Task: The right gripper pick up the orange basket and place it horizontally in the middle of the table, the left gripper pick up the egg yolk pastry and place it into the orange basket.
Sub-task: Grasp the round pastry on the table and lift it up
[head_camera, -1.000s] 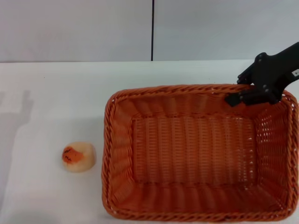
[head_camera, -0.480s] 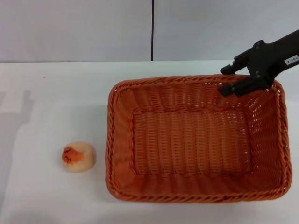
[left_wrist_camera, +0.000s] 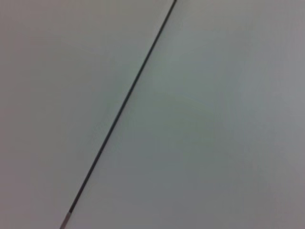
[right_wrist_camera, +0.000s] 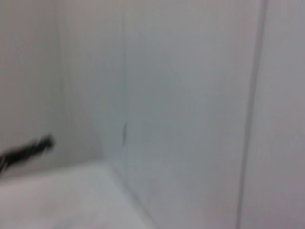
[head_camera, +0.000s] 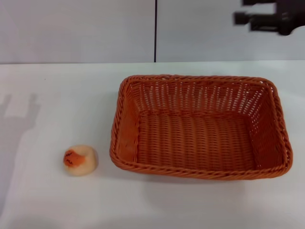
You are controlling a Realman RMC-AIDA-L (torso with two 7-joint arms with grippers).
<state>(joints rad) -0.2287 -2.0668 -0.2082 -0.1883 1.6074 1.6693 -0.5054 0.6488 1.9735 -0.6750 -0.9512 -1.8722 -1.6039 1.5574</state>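
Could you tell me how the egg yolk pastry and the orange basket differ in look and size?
The egg yolk pastry is small, round and pale cream with an orange-red patch; the orange basket is far larger, rectangular and woven orange. The pastry is solid; the basket is open and empty. Both rest apart on the white table, neither held.

Left wrist cam: plain grey wall (left_wrist_camera: 214, 133) fills the frame, one thin dark seam (left_wrist_camera: 121, 109) running diagonally across it. Own fingers don't show.
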